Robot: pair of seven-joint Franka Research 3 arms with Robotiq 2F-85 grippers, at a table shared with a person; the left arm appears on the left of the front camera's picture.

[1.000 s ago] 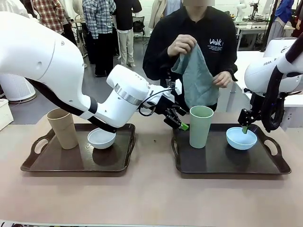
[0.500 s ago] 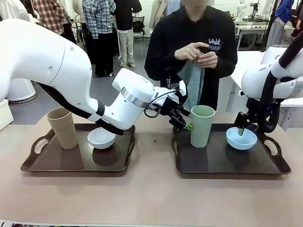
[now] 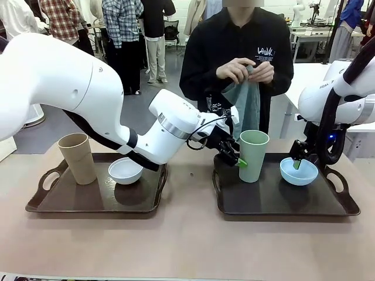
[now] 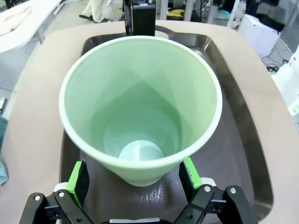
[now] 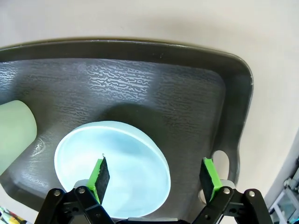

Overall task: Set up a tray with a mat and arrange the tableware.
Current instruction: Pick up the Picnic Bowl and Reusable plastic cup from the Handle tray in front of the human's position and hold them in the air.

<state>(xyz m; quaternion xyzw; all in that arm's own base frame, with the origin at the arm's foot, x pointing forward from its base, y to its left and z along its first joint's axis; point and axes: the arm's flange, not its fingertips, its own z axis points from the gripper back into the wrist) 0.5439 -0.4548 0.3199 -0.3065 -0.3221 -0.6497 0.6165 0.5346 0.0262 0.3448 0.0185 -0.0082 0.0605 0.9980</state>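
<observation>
On the right-hand tray [image 3: 275, 202], the pale green cup [image 3: 254, 153] stands at its left end and the light blue bowl [image 3: 299, 171] toward its right end. The left gripper [image 4: 135, 171] is wide open, its pads flanking the cup's base (contact unclear). The right gripper [image 5: 154, 173], also wide open and empty, straddles the bowl's rim. Behind the tray a person holds a grey-green cloth [image 3: 249, 108].

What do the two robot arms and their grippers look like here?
Both arms are glossy white with rounded joints. The left arm has a silver wrist ring and a thin black cable; the right arm carries a thick black cable. The left gripper and right gripper are black with green pads.
</observation>
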